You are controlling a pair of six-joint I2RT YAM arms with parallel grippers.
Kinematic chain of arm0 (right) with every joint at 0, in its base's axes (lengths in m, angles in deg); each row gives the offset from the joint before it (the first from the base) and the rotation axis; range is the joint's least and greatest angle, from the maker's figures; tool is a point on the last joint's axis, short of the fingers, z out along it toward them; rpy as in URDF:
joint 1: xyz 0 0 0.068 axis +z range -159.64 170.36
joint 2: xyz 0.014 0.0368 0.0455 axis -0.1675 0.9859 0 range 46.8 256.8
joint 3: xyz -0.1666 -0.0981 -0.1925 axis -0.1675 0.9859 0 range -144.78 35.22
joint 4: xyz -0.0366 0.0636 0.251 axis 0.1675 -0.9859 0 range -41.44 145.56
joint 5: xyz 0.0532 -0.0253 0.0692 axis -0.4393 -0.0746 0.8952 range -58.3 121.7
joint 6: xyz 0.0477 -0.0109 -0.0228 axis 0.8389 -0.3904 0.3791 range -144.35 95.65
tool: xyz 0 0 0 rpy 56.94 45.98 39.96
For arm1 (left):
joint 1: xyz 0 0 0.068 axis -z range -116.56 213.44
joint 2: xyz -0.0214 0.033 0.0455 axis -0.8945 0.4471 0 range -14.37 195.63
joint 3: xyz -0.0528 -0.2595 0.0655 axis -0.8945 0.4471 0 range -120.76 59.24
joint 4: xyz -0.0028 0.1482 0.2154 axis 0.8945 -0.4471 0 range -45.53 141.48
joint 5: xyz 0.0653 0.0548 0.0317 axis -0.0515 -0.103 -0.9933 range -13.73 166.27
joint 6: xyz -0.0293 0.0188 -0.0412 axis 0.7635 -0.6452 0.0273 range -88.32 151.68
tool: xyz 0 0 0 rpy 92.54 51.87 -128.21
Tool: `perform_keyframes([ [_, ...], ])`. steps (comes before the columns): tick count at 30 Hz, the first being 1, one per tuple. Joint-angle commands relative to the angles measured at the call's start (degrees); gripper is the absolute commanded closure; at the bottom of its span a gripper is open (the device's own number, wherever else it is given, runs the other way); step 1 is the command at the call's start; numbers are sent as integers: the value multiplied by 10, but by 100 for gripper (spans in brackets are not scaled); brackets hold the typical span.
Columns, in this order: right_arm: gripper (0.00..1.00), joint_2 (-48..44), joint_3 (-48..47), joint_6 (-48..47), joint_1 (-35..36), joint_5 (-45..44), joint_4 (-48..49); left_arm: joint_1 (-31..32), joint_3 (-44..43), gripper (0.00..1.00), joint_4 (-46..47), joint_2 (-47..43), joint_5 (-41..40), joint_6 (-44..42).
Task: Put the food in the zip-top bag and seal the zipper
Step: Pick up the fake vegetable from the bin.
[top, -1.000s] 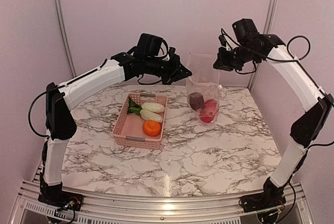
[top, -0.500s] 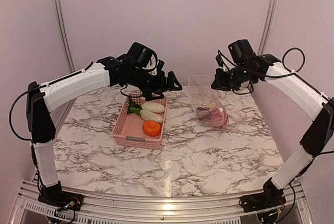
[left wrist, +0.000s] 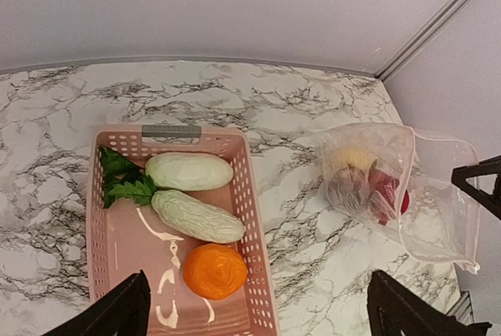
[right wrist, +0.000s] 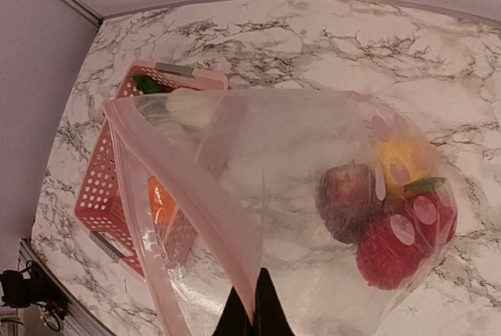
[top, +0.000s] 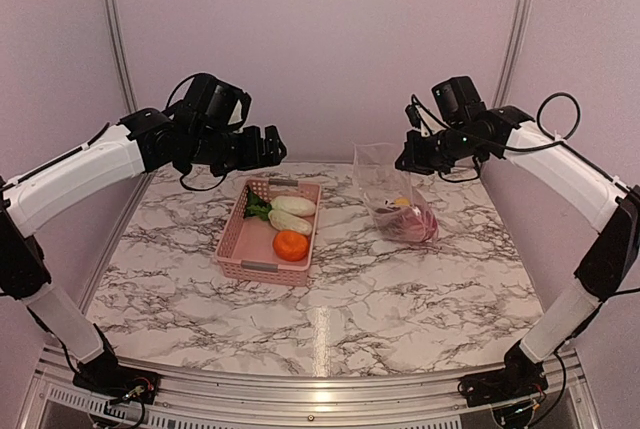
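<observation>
Mid-loading: right gripper [right wrist: 252, 305] pinches bag [top: 400, 199] at its mouth, bag's filled bottom on counter [top: 400, 299], perhaps four pieces inside; left gripper [top: 272, 146] spread, empty, above basket [top: 232, 239], so next grab: orange piece [left wrist: 214, 270].

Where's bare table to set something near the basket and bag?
Bare: the near half of the table, in front of the pink basket and zip-top bag; the strip between them; the left side beside the basket. Crowded: inside the basket, and the bag's mouth, held by the right gripper.

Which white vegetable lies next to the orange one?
The slanted one, right by the orange piece; the other white one lies beyond it.
</observation>
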Motion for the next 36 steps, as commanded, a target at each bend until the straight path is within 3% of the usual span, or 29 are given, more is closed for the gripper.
perform_keyframes([
  [1, 100, 3, -24, 1, 6, 6, 1, -3, 0, 1, -38, -5, -122, -10],
  [6, 100, -4, -16, 2, 7, 10, 2, -33, 157, 3, 107, -70, -36, 49],
  [10, 100, -11, -8, 2, 7, 11, 3, -35, 166, 15, 72, -42, -9, 66],
  [15, 100, -16, 3, 1, 7, 15, 9, -35, 194, 19, 90, -23, 61, 88],
  [21, 100, -22, 18, 1, 7, 24, 19, -36, 172, 25, 68, 46, 147, 108],
  [24, 100, -23, 24, -1, 8, 28, 23, -36, 150, 27, 31, 80, 152, 125],
  [36, 100, -24, 57, 10, 10, 37, 50, -37, 107, 33, 25, 170, 167, 126],
])
